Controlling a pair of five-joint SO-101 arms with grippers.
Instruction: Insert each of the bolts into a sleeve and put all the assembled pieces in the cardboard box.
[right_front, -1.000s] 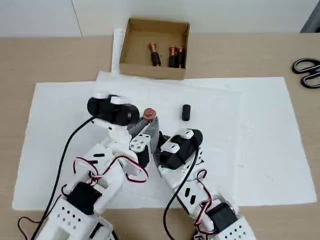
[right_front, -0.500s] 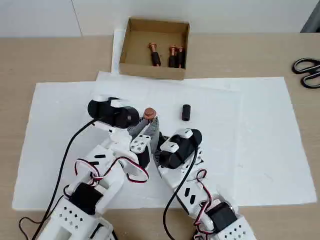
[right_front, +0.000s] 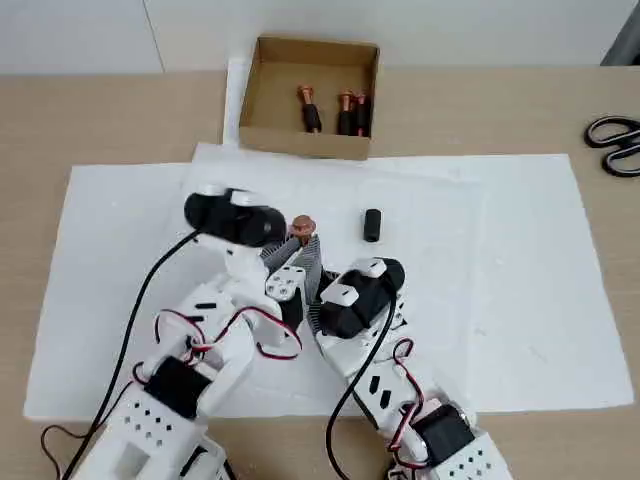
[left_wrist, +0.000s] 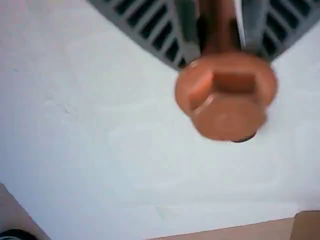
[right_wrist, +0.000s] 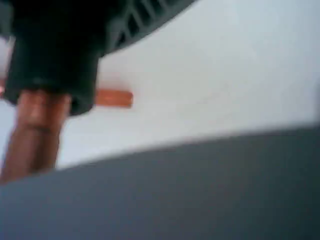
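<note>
From above, we see both arms meeting near the middle of the white sheet (right_front: 520, 300) spread over the table (right_front: 80, 110). The left gripper (right_front: 296, 246) is clenched on a copper bolt (right_front: 302, 225), whose head pokes up between the grey ribbed fingers. The right gripper (right_front: 313, 284) sits just beside it, nearer the table's front edge.

The left wrist view adds the close detail: the bolt's flanged head points at the camera, and its shaft is pinched between two ribbed fingers (left_wrist: 145, 22), with bare white sheet behind.

The right wrist view gives us what the overhead hides: a black sleeve (right_wrist: 55, 60) with the bolt's shaft entering one end. The picture is soft here, but the right gripper seems to be grasping this sleeve against its ribbed finger (right_wrist: 145, 20). A short copper-coloured bar (right_wrist: 114, 97) lies on the sheet beyond.

A second, loose sleeve (right_front: 372, 224) lies on the sheet, apart from the grippers, toward the right. At the table's far edge the cardboard box (right_front: 262, 90) holds three assembled pieces (right_front: 346, 112), one alone and two touching. Scissors (right_front: 615, 143) lie off the sheet at the table's right edge.
</note>
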